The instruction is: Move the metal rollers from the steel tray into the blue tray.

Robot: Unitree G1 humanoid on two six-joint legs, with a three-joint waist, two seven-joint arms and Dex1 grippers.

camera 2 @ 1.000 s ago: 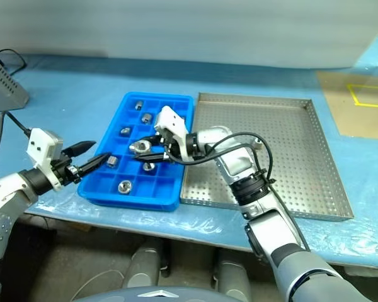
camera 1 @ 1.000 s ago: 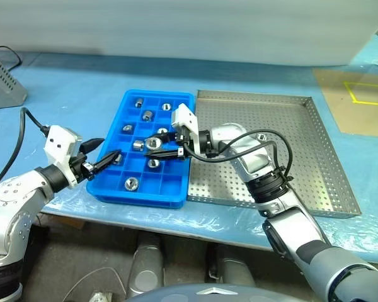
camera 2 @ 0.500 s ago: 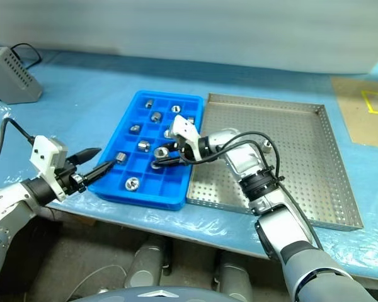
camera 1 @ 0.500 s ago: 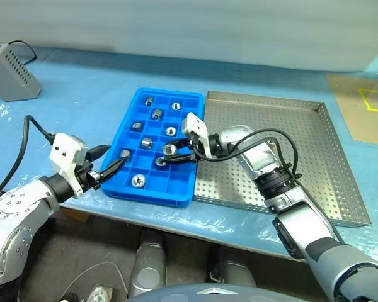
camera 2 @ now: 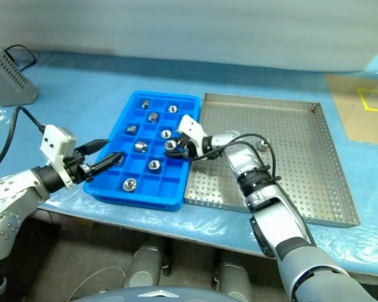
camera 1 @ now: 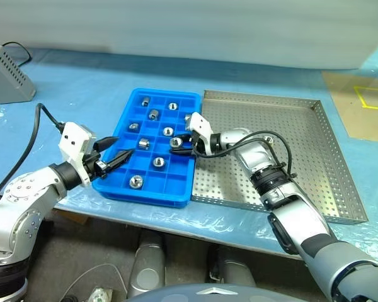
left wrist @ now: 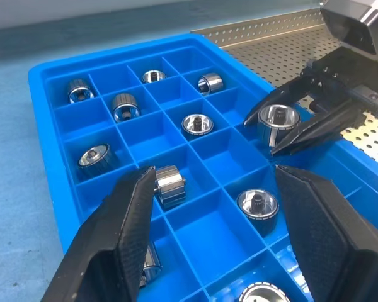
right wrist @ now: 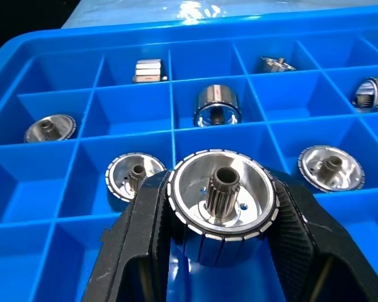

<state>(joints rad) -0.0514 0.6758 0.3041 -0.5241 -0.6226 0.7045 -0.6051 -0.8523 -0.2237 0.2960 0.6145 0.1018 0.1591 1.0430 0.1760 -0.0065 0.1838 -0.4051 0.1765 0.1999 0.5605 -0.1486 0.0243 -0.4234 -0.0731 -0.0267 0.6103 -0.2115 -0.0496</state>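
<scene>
A: Tray [camera 1: 111,189] first, as landmark: bright blue rectangular plastic tray with a grid of small square compartments, lying on the blue-covered table [camera 1: 82,88]. What sits beside it?

B: Large square grey steel tray [camera 1: 315,157] with a perforated floor and low rim, touching or just beside the blue tray's right edge. One small shiny metal roller [camera 2: 262,146] lies on its floor, partly hidden behind the right arm's cable.

A: Right gripper [camera 1: 180,144]?

B: Over the blue tray's right-hand column, about mid-length. Its two black fingers [right wrist: 142,242] are clamped on a ribbed silver roller [right wrist: 222,204] with a small splined hub at centre. The roller hangs above the compartments, close to the dividers; I cannot tell whether it touches them.

A: Left gripper [camera 1: 113,155]?

B: At the blue tray's left edge, near the front corner. Fingers [left wrist: 123,236] stand apart at a middling gap with nothing between them, tips hovering over the left compartments.

A: Rollers already in the blue tray?

B: Ten counted from the head view: two in the far row, six through the middle rows, one [camera 1: 158,162] just in front of the right gripper, one [camera 1: 135,182] in the front row. Each sits in its own compartment; some stand on end, some lie on their sides.

A: Anything else?

B: Grey slotted box [camera 1: 7,74] with a black cable, well apart from the blue tray, at the table's far left.
</scene>
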